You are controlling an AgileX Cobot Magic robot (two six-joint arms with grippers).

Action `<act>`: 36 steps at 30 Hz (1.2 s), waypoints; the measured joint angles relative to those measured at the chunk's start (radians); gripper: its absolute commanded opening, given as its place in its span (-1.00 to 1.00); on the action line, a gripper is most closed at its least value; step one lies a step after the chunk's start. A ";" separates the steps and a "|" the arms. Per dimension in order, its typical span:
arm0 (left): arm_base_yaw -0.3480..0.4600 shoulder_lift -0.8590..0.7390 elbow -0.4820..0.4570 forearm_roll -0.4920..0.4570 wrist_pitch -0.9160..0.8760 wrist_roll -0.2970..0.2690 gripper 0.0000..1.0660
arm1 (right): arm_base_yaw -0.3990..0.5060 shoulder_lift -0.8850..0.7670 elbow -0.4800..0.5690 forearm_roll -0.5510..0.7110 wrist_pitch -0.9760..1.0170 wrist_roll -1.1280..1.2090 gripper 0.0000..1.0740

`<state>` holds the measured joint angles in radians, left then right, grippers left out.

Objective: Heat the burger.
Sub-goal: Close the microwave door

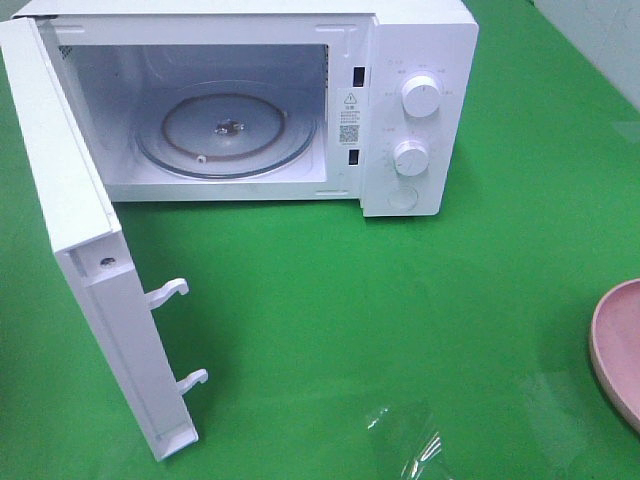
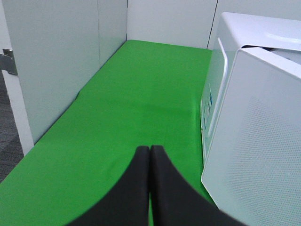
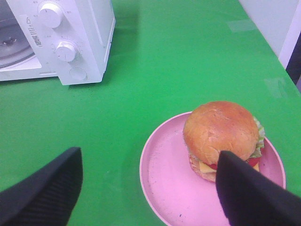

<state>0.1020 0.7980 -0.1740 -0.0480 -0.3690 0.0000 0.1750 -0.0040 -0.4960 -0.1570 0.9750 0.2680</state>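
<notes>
Microwave (image 1: 420,110) door (image 1: 90,290) open, burger (image 3: 221,134) on its plate (image 3: 164,183) at four o'clock of it on the table (image 1: 400,330); left gripper (image 2: 150,151) jaws shut, empty, right gripper (image 3: 150,188) jaws wide, empty, where a tilted lift could probably slide the burger off.

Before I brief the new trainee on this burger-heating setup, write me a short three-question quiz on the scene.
1. True or false: the microwave door stands open.
2. What does the burger rest on? A) the glass turntable B) the pink plate C) the green table
3. Which gripper has its fingers pressed together, the left gripper or the right gripper?

Key: 1 true. 2 B. 3 the left; the right is open, holding nothing.
</notes>
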 measured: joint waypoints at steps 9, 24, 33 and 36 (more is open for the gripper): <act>0.000 0.214 0.000 0.324 -0.215 -0.190 -1.00 | 0.000 0.000 0.000 0.000 0.000 0.001 0.41; -0.107 0.475 -0.019 0.353 -0.391 -0.276 -1.00 | 0.000 0.000 0.000 0.000 0.000 0.001 0.41; -0.331 0.576 -0.038 0.074 -0.448 -0.111 -1.00 | 0.000 0.000 0.000 0.000 0.000 0.001 0.41; -0.395 0.613 -0.051 0.001 -0.468 -0.065 -1.00 | 0.000 0.000 0.000 0.000 0.000 0.001 0.41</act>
<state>-0.2930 1.4110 -0.2250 -0.0470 -0.8370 -0.0650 0.1750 -0.0040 -0.4960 -0.1570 0.9750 0.2690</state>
